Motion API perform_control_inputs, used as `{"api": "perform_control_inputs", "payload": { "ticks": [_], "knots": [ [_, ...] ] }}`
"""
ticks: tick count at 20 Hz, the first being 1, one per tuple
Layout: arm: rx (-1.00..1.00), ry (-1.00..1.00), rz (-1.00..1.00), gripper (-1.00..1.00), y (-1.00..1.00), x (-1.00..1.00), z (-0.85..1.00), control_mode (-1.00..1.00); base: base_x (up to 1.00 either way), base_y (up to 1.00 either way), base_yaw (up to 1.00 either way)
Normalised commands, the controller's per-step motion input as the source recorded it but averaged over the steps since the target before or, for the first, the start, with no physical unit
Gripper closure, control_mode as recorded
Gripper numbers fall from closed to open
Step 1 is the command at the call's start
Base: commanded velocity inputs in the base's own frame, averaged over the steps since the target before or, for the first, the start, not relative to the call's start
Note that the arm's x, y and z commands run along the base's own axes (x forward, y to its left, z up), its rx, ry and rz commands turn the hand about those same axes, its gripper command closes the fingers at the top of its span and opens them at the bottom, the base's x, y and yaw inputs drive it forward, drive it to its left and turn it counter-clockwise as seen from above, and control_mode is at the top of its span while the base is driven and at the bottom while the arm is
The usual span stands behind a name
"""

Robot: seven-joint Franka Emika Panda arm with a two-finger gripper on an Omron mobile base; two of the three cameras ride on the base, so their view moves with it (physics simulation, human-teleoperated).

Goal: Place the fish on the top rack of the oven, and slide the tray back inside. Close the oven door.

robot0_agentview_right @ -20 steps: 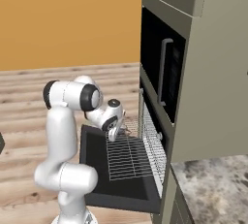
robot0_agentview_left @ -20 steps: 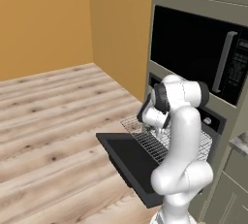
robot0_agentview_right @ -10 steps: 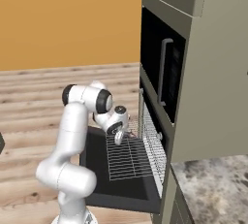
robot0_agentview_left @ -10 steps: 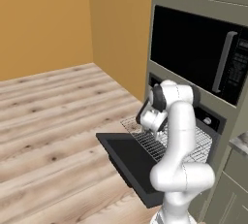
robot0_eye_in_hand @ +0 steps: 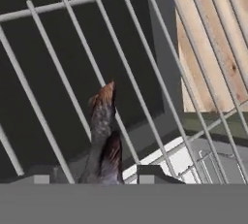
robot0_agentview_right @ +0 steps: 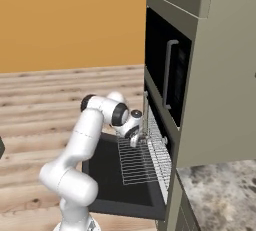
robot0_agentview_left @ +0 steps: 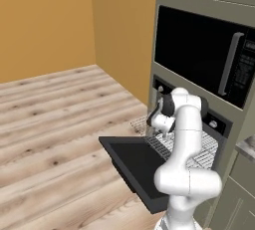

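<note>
The gripper (robot0_eye_in_hand: pixel 95 177) sits directly above the top rack (robot0_eye_in_hand: pixel 145 63), fingers slightly parted, the fish (robot0_eye_in_hand: pixel 102 136) lying between them.

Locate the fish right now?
In the hand view the fish lies on the bars of the pulled-out top rack, just ahead of the end effector, above the open oven door.

A black microwave (robot0_agentview_left: pixel 204 55) sits above the pincer; pale wood floor (robot0_agentview_left: pixel 55 124) spreads beyond it; orange walls (robot0_agentview_right: pixel 70 20) behind.
</note>
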Motion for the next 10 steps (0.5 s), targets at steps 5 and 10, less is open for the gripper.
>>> {"api": "perform_control_inputs", "payload": {
  "ticks": [5, 10],
  "knots": [
    [-0.06, -0.02, 0.0, -1.0, 0.56, 0.24, -0.48, -1.0, 0.0, 0.0, 0.0],
    [-0.23, -0.14, 0.0, -1.0, 1.0, -0.64, 0.06, -1.0, 0.0, 0.0, 0.0]
  ]
}}
